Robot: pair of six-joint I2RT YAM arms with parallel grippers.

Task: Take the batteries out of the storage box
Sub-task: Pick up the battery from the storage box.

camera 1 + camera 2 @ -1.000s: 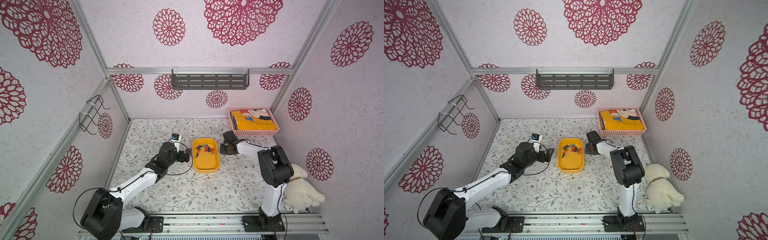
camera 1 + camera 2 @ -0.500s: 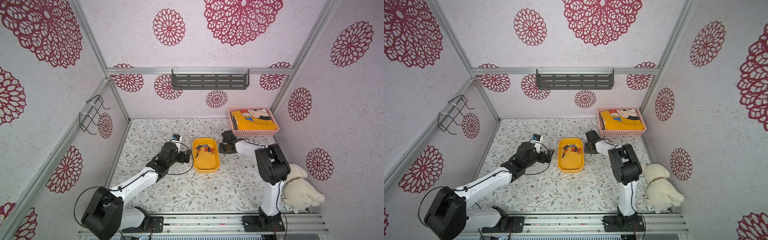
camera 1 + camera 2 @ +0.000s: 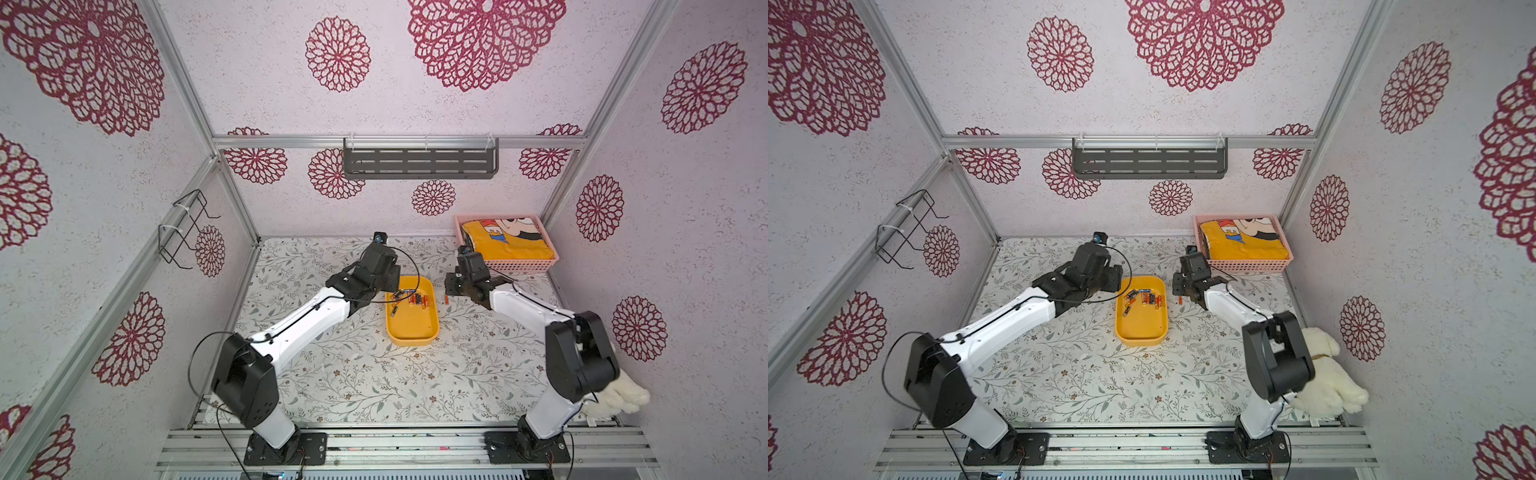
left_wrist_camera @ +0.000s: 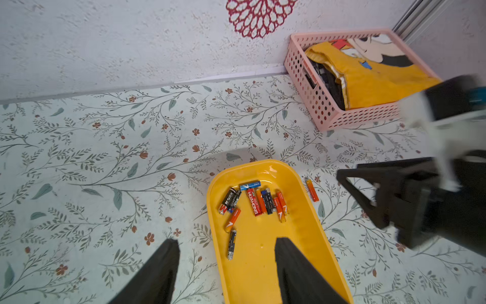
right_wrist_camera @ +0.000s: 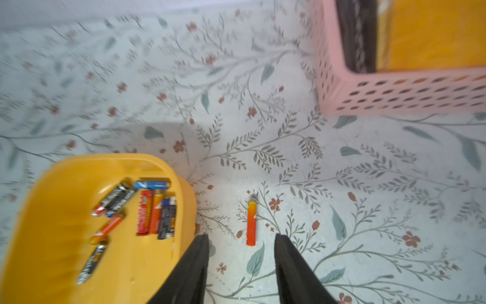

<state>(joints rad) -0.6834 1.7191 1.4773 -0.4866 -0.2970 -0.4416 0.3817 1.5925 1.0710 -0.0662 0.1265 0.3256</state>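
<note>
Plainly, the left gripper [image 4: 226,240] is spread open and empty. Its two black fingers [image 4: 286,258] straddle one long wall of the shallow yellow-orange plastic storage box [image 4: 211,210], one over the floral-printed mat [image 4: 105,158] and one over the box's bare floor. How high they hang I cannot tell. If they come down like this, the rim sits between them, and closing would pinch the wall, not a cell. The light box could then tip or slide and scatter its load. A lone black battery [image 4: 232,244] lies just ahead of the tips with a short orange one [image 4: 232,219] close by, so a careless pinch may take two or flick one away.

The right gripper [image 5: 240,238] is likewise parted and holds nothing. A slim orange cylindrical battery [image 5: 251,222] lies on the mat just before its tips, outside the box and near its wall. Being round, it could roll if brushed. One right finger [image 5: 196,263] appears close beside the box's outer wall, so a sideways move may shove it.

The rest of the batteries [image 4: 259,201] lie bunched and touching at the box's far end, hard to single out. Both arms flank that end, so reaching in together risks a knock. The pink perforated plastic basket [image 4: 328,115] is well apart.
</note>
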